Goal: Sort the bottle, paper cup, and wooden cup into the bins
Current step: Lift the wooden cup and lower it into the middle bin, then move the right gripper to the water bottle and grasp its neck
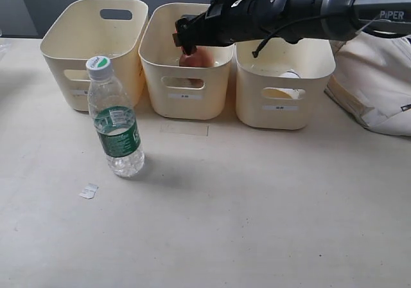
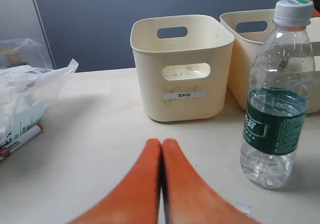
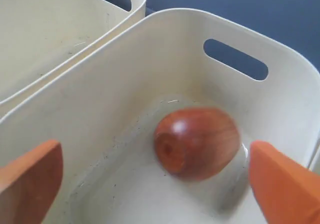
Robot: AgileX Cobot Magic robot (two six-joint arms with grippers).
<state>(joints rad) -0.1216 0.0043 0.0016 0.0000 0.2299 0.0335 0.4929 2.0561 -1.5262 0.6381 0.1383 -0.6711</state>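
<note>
- Bins in the exterior view: you see three cream-yellow bins in a row along the far edge of the table, touching side by side. The bottle stands upright on the table in front of the gap between the left and middle bins, toward the left edge, clear of both. The wooden cup lies inside the middle bin. The paper cup sits in the right bin, its white rim showing over the wall. The right arm reaches in from the right edge, its right pincer above the middle bin, over the wooden cup. A small paper scrap lies near the bottle, toward the near edge.
- Left wrist view: your left pincer is clenched, its orange fingers pressed together with nothing between them, high over the bare table. The bottle stands upright just beside it, in front of the bins. A plastic bag and a marker lie near the left edge of the table.
- Right wrist view: your right pincer is released, its two orange fingers spread wide. The wooden cup lies on its side on the middle bin's floor, touching neither finger.
</note>
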